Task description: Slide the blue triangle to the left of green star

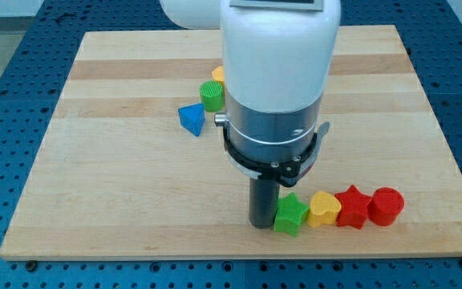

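The blue triangle [192, 119] lies on the wooden board [119, 185] left of centre, just below and left of a green cylinder [212, 95]. The green star [291, 214] lies near the board's bottom edge, at the left end of a row of blocks. My tip [261, 224] stands right against the green star's left side. The tip is far below and to the right of the blue triangle. The arm's white body hides part of the board above the tip.
A yellow heart [324, 209], a red star [352, 207] and a red cylinder [387, 205] continue the row to the right of the green star. A yellow block [217, 75] peeks out behind the green cylinder, partly hidden by the arm.
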Robot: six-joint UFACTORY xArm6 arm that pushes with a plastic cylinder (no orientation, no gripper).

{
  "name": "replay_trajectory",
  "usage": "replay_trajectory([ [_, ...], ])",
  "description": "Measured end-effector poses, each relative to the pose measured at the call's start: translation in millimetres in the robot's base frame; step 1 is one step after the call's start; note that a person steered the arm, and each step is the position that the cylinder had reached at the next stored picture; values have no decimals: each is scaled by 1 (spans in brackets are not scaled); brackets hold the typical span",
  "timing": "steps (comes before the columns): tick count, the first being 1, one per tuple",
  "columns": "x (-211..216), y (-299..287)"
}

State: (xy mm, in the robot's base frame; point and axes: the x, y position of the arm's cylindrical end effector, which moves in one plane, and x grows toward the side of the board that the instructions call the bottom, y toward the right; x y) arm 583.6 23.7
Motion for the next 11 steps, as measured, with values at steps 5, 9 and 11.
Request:
replay_trajectory([
  [5, -166, -56],
  [9, -171, -163],
  [11, -132, -198],
])
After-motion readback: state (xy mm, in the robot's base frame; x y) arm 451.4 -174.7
